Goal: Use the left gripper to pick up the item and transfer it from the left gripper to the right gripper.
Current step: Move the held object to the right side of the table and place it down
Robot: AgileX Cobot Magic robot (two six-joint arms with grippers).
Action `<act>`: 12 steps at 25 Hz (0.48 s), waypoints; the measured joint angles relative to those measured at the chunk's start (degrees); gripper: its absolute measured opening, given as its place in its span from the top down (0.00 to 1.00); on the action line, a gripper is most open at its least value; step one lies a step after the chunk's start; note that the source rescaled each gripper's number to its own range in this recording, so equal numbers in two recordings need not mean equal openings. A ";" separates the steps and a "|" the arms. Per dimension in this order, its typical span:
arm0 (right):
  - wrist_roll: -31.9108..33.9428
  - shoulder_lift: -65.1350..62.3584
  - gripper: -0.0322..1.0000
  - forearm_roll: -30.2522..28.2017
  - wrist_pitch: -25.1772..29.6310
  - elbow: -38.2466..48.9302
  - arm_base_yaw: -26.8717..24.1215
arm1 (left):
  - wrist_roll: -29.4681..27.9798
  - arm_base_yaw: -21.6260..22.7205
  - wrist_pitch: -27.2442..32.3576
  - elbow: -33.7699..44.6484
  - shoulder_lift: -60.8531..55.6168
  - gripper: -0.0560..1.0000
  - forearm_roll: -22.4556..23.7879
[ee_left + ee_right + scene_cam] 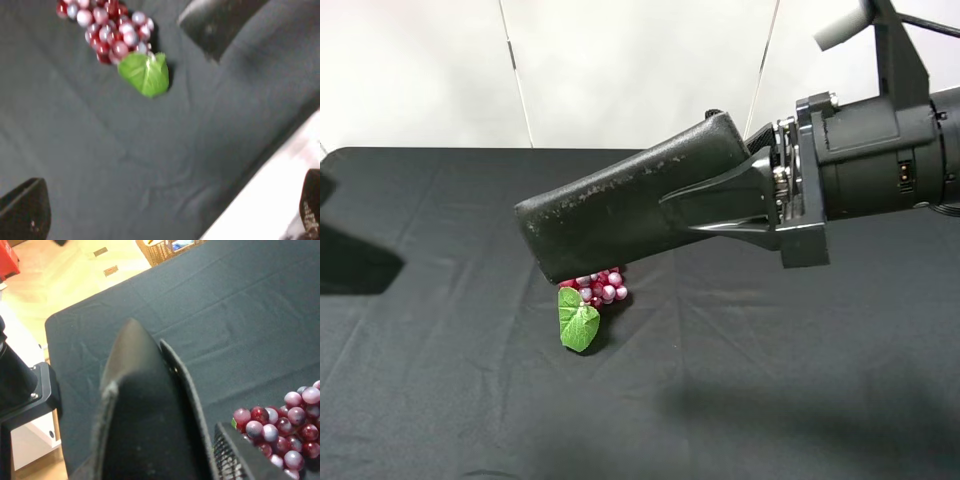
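a black cloth covers the desk, creased in soft folds. it runs back to a white wall crossed by thin seams. a broad shadow lies on the near right of the cloth.

the case is up in the air over the middle of the desk. it tilts a little, with its free end to the left and lower. the right fingers are clamped on its right end, one wedge pressed flat along the side toward the high camera, and the arm reaches in from the right.

below the case's left end a grape bunch lies on the cloth, clear of the case, with a green leaf on its near side.

the left fingers are spread wide with only cloth between them, holding nothing, well apart from the case. in the high view a dark shape sits at the left edge, too blurred to make out.

past the desk's edge, the right wrist view shows a pale wooden floor, a wicker basket, something red in a corner, and a black post just beside the desk.
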 joint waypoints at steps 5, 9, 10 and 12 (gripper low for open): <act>1.13 0.00 0.97 0.00 -0.07 0.00 0.00 | -6.13 0.00 5.64 0.21 -5.13 0.00 1.23; 1.81 0.00 0.97 0.00 -0.25 0.00 0.00 | -9.99 0.00 6.33 2.77 -11.01 0.00 5.07; 1.93 0.00 0.97 0.00 -0.25 0.00 0.00 | -10.84 0.00 6.33 3.57 -12.61 0.00 5.78; 2.05 0.00 0.97 0.00 -0.29 0.00 0.00 | -12.34 0.00 6.37 5.06 -15.59 0.00 6.98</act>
